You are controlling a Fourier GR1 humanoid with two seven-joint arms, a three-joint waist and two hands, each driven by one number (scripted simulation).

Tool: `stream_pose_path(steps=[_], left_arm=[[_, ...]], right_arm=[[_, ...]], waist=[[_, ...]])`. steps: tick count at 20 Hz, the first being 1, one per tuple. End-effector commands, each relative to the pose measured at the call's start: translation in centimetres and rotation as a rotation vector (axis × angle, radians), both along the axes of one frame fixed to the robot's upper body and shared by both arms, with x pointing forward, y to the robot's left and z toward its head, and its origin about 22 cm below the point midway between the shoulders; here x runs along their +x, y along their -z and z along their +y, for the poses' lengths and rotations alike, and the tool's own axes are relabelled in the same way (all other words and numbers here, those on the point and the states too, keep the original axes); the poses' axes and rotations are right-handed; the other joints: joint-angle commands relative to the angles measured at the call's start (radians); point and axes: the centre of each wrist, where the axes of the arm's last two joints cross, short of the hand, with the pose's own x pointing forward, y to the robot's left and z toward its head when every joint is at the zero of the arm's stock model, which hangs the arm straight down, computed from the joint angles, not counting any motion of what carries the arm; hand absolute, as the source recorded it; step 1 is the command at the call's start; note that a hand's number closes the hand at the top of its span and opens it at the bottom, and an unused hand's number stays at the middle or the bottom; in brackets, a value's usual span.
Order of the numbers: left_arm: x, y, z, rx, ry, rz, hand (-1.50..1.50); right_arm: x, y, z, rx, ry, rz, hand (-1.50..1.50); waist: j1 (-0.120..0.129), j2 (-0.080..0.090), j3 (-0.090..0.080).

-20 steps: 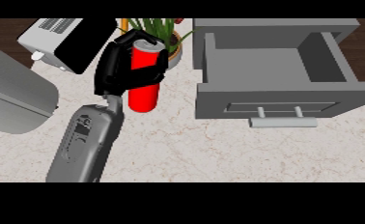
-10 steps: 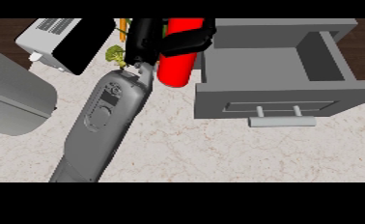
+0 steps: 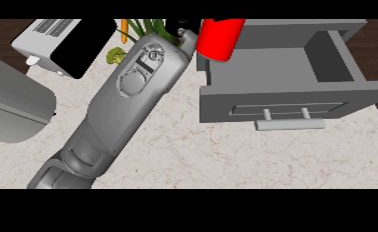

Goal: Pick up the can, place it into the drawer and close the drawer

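The hand (image 3: 183, 27) shows only as a small black patch at the top centre of the frame, at the end of a long grey forearm (image 3: 125, 96) that runs up from the lower left; it lies against the left side of the can (image 3: 220, 38) and appears to hold it, but how its fingers are set cannot be told from here, as the wrist hides most of them. The can is a smooth, glossy red cylinder, tilted, its upper end cut off by the top edge of the frame and its rounded lower end hanging over the left rear corner of the drawer (image 3: 280, 73). The drawer stands open at the upper right: a plain matt grey box with flat walls, a bare floor and a pale bar handle (image 3: 289, 123) on its front. The worktop (image 3: 221, 161) is a pale, marbled stone. At the upper left sits a white toaster (image 3: 55, 43) with a black side, and green leaves with an orange carrot (image 3: 124, 30) lie just behind the forearm. A rounded grey shape (image 3: 22, 103) fills the left edge.
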Motion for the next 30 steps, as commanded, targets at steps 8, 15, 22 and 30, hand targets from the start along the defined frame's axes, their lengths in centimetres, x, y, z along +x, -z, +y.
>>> stream_pose_path(steps=[8,15,22,30], left_arm=[[1.7,-0.9,-3.7,0.069,-0.028,0.007,1.5],[2.9,-0.4,-3.9,0.103,-0.041,0.021,1.5],[3.7,0.5,-3.7,0.123,-0.056,0.046,1.5],[3.9,3.0,-3.4,0.189,-0.122,0.007,1.5]], right_arm=[[2.1,0.9,1.7,0.021,-0.021,-0.01,-1.5],[1.6,0.2,2.0,0.007,-0.028,-0.007,-1.5],[2.5,1.5,1.6,0.006,-0.027,-0.004,-1.5],[3.5,0.9,0.6,-0.008,-0.048,-0.028,-1.5]], waist=[[-0.021,0.007,0.001],[-0.035,0.011,0.001],[-0.04,0.015,0.002],[-0.081,0.026,0.004]])
